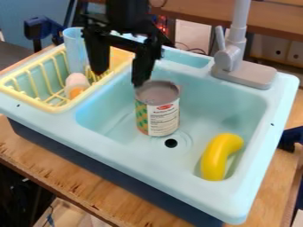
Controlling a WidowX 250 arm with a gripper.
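Hanging over the rack side of the pale turquoise toy sink, black two-finger gripper; pincer wide apart, a broad gap between the two fingers, nothing held; one fingertip hangs close by the upper rim of a metal can with a grey top and a white, green and yellow label; contact there, cannot tell. Can upright in the basin, toward its rack side, just beyond the black drain hole as seen from the near edge; curved yellow banana-shaped toy lies in the basin by the corner of its near edge and the edge away from the rack, apart from the can. Yellow wire-style dish rack beside the basin; in it, a translucent light-blue cup and a small white-and-orange object; grey faucet at the sink's far edge; whole unit on a wooden table.

Step in hand, my judgement: moving near the can, no grasp made; a grasp on it would call for a shift across so that the fingers straddle the rim, then a straight descent and an even squeeze; width looks tight, so centring matters.
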